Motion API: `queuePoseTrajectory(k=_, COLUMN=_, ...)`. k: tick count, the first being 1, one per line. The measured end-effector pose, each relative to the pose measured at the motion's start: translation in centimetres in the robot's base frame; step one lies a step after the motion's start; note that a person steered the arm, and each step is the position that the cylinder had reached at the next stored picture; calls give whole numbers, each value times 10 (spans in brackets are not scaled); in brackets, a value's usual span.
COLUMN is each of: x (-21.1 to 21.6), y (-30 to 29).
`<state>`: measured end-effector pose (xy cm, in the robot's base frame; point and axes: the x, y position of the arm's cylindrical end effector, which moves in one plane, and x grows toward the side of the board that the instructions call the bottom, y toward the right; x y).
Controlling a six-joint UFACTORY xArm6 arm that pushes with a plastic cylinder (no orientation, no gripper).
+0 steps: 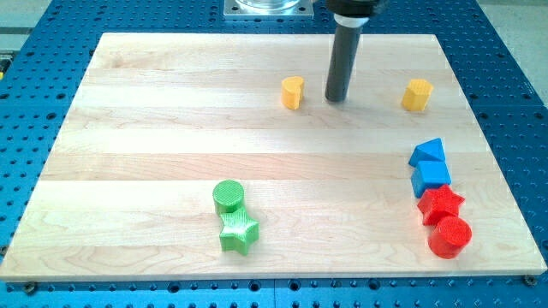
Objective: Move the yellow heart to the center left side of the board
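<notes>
The yellow heart [293, 91] stands on the wooden board [154, 154] near the view's top, a little right of the middle. My tip [336, 99] rests on the board just to the right of the heart, with a small gap between them. The dark rod rises straight up from it to the view's top edge. A second yellow block, a hexagon [417, 94], stands farther to the right at about the same height in the view.
At the right edge stand a blue triangle [428, 153], a blue cube [431, 178], a red star [441, 204] and a red cylinder [449, 237] in a column. A green cylinder [229, 197] and green star [239, 231] touch near the bottom middle.
</notes>
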<state>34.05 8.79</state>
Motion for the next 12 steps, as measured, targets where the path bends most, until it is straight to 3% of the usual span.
queuePoseTrajectory(k=2, x=61, y=-253)
queuePoseTrajectory(k=3, x=33, y=-169)
queuePoseTrajectory(k=4, x=-17, y=-136)
queuePoseTrajectory(k=5, x=-17, y=-213)
queuePoseTrajectory(k=6, x=21, y=-271)
queuePoseTrajectory(k=8, x=1, y=-183)
queuePoseTrajectory(k=9, x=51, y=-222)
queuePoseTrajectory(k=11, x=51, y=-314)
queuePoseTrajectory(k=12, x=26, y=-214)
